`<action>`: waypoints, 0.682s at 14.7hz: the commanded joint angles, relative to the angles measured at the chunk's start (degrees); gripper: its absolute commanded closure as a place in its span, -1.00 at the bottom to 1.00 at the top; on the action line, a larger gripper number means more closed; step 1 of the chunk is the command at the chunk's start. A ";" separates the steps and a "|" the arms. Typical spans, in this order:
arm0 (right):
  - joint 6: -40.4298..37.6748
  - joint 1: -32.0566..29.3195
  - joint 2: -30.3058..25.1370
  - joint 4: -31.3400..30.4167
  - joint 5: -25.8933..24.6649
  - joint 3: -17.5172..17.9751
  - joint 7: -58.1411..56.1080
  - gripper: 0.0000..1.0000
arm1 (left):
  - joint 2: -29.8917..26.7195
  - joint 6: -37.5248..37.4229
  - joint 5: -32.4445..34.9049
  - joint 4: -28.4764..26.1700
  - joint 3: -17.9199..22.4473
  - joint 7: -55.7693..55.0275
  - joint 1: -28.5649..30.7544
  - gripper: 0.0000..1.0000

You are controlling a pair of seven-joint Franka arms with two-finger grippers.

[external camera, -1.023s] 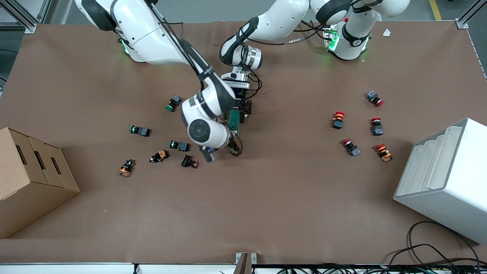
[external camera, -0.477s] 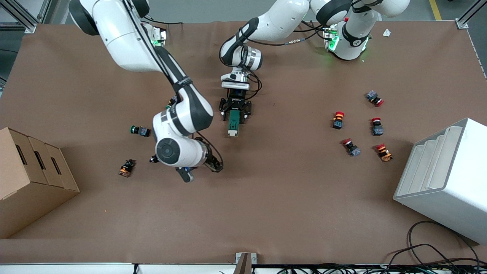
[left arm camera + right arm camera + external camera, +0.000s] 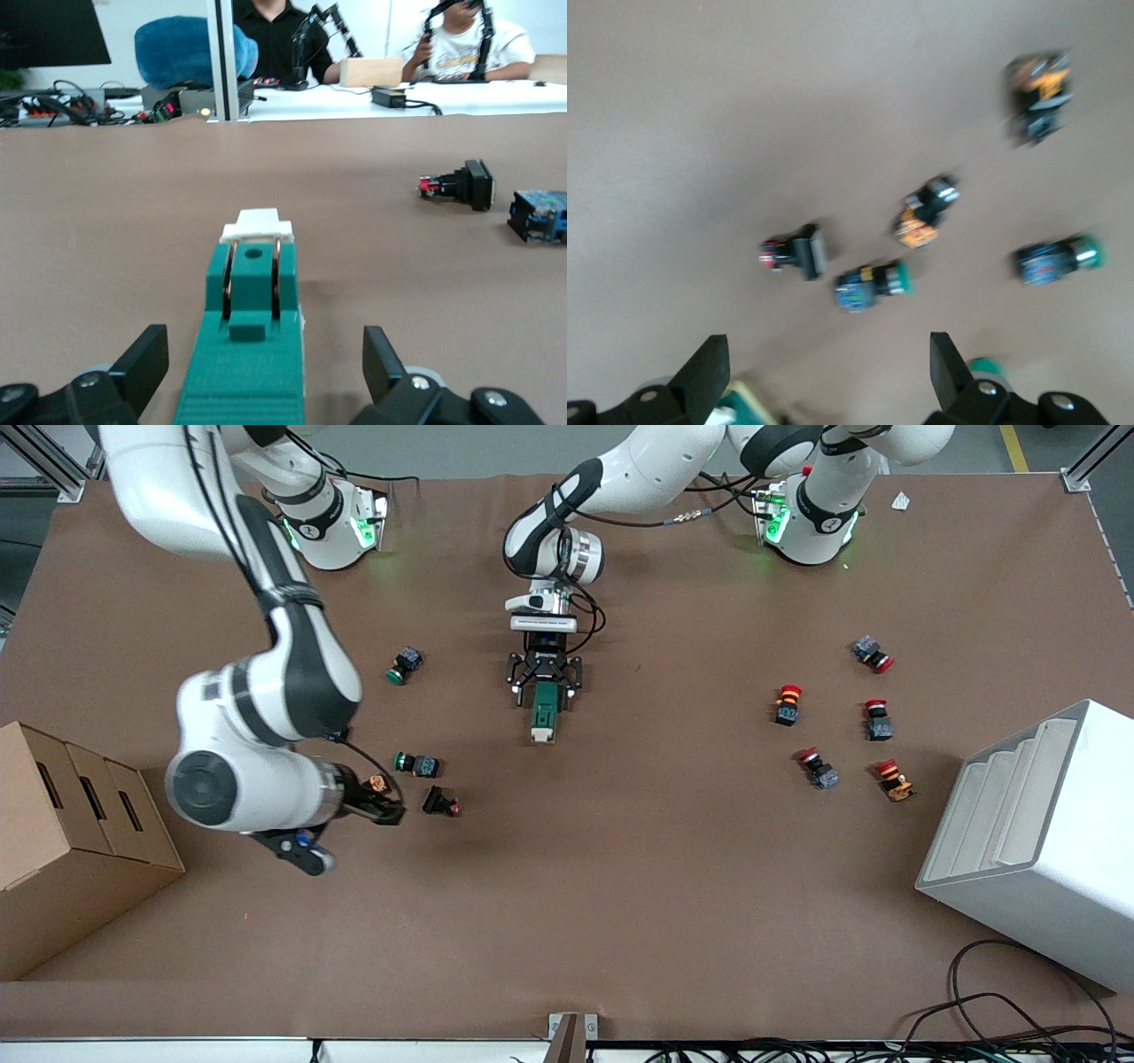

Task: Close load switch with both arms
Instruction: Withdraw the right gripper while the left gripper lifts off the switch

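The load switch, a dark green oblong block with a cream end piece, lies on the brown table near its middle. My left gripper is low at the switch's end that points toward the arm bases. It is open, with one finger on each side and neither touching. The left wrist view shows the switch between my spread left gripper, its white piece pointing away. My right gripper is open and empty, over the table beside the push buttons toward the right arm's end. It also shows in the right wrist view.
Green-capped and dark push buttons lie near my right gripper, also in the right wrist view. Several red-capped buttons lie toward the left arm's end. A cardboard box and a white bin stand at the table's ends.
My right arm has swung away from the load switch toward the cardboard box end. My left gripper has stayed in about the same place. The switch stays on the table.
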 commanded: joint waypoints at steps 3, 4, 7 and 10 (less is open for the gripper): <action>-6.01 -8.59 -8.23 -2.13 -8.87 0.76 -22.63 -1.00 | -7.91 6.63 -11.41 -0.25 -0.63 9.42 1.80 -0.94; -6.89 -10.61 -9.38 -2.13 -9.67 0.76 -27.73 -1.00 | -9.23 7.87 -13.78 -0.25 -0.63 11.70 1.98 -0.94; -8.83 -14.57 -12.98 -2.04 -12.56 0.85 -37.77 -1.00 | -13.97 11.20 -21.60 -0.16 -0.63 18.82 3.73 -0.94; -9.44 -16.60 -13.70 -1.60 -13.28 0.76 -44.39 -1.00 | -18.90 14.20 -30.13 -0.07 -0.63 28.22 6.19 -0.94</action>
